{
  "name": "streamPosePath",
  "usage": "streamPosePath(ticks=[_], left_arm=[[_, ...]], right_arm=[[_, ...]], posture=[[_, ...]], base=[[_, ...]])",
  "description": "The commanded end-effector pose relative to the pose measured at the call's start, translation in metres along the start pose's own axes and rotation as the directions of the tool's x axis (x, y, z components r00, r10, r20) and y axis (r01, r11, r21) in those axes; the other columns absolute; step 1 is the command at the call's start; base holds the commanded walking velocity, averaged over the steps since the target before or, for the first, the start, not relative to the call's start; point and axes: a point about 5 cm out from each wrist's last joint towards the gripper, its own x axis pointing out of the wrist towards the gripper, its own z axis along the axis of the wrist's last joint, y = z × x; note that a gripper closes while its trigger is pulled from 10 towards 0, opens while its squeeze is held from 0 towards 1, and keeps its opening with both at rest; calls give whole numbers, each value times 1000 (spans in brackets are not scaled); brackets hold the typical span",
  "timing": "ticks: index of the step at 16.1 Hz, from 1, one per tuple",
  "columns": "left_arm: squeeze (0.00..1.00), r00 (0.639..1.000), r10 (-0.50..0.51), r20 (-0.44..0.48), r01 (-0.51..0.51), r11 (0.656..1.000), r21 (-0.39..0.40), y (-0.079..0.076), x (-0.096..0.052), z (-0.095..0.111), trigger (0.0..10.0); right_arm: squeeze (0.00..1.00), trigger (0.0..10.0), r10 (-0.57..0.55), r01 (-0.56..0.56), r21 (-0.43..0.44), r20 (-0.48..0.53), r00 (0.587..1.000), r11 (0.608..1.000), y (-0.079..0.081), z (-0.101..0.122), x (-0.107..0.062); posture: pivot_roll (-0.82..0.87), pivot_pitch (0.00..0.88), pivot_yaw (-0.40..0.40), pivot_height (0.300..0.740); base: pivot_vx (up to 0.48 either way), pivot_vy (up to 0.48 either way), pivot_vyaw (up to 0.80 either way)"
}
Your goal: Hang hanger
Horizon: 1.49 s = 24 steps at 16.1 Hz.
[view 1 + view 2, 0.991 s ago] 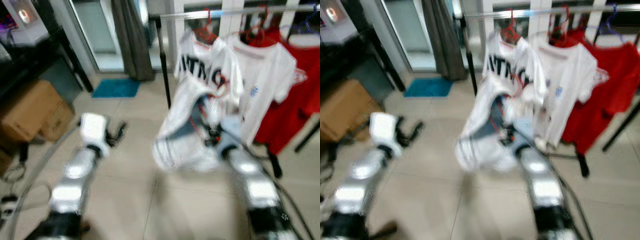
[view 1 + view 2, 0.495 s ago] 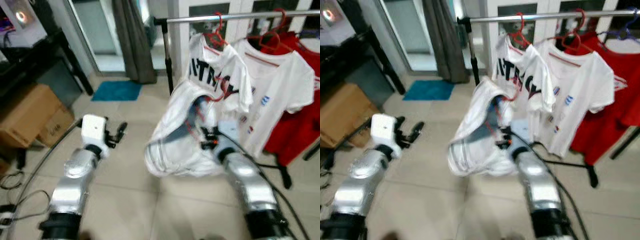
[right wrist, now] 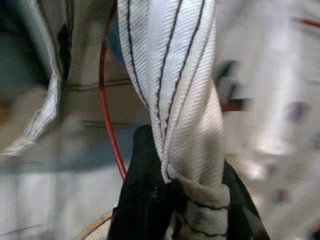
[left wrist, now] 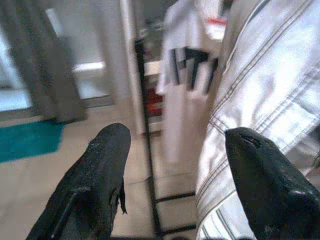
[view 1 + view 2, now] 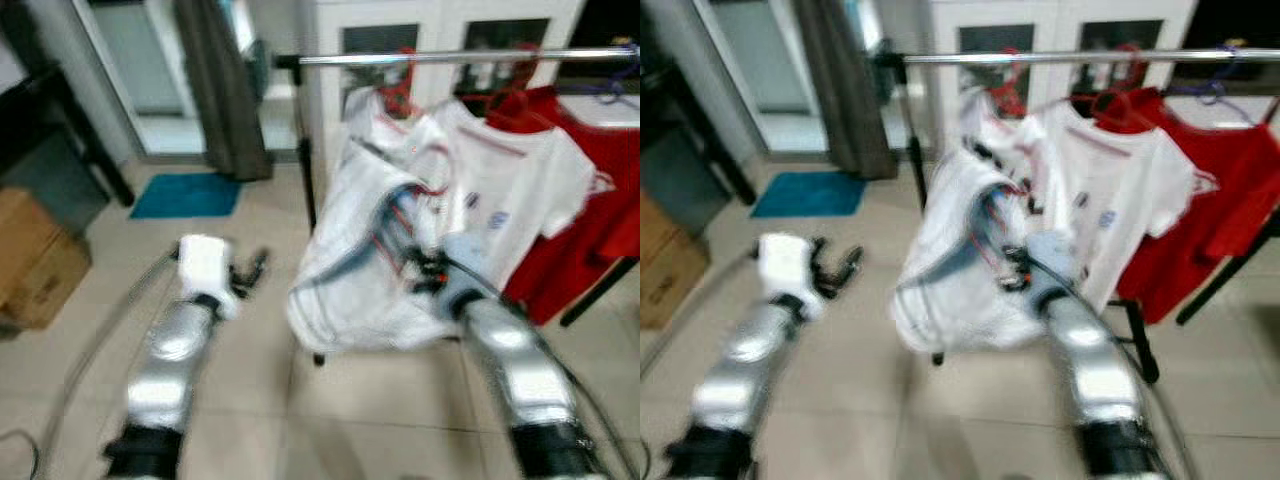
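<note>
Am seeing right gripper (image 3: 172, 200) clamping bunched white shirt (image 5: 350, 270) on red hanger (image 3: 107, 120) below rail (image 5: 450, 58). Left gripper (image 4: 175, 185) hovering spread wide, holding nothing.

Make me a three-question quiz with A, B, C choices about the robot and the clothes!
1. Where is the blue mat?
A. on the floor by the curtain
B. on the rail
C. on a box

2. What colour is the shirt farthest right on the rail?
A. green
B. red
C. black

3. What is the right end effector doing?
A. hanging free
B. gripping a striped white shirt
C. touching the floor

Answers:
1. A, it lies on the tiles beside the curtain.
2. B, the red shirt hangs there.
3. B, its fingers pinch bunched cloth.
</note>
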Motion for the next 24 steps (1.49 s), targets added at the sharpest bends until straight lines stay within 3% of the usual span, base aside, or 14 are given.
streamPosePath(ticks=[1, 3, 8, 17, 23, 24], left_arm=[[0, 999, 36, -6, -35, 999, 27, 16, -6, 1, 10000], [0, 999, 34, -5, -34, 999, 30, 19, -9, 1, 10000], [0, 1000, -5, -4, 5, 999, 49, 15, -8, 3, 10000], [0, 999, -41, -5, 41, 997, 63, 13, -9, 5, 10000], [0, 999, -52, -11, 53, 996, 69, 13, -9, 3, 10000], [0, 997, -77, -21, 79, 994, 74, 11, -11, 2, 10000]], right_arm=[[0, 10000, 33, -34, 15, 68, 997, 999, 13, 16, 4], [0, 10000, 68, -73, 54, 86, 994, 996, 21, 21, 5], [0, 10000, 69, -74, 49, 99, 993, 996, 23, 23, 8], [0, 10000, 109, -109, -3, 118, 987, 994, 25, 29, 12], [0, 10000, 30, -36, 48, 118, 993, 998, 14, 28, 14], [0, 10000, 4, -11, 56, 121, 993, 998, 10, 26, 7]], posture=[[-94, 2, 56, 740], [-91, 0, 69, 740], [-70, 0, 77, 740], [-60, 0, 88, 740], [-62, 0, 95, 740], [-60, 0, 94, 740]], base=[[405, 0, 0], [405, 0, 0], [406, 0, 0], [402, 0, 0], [407, 0, -267], [405, 0, 0]])
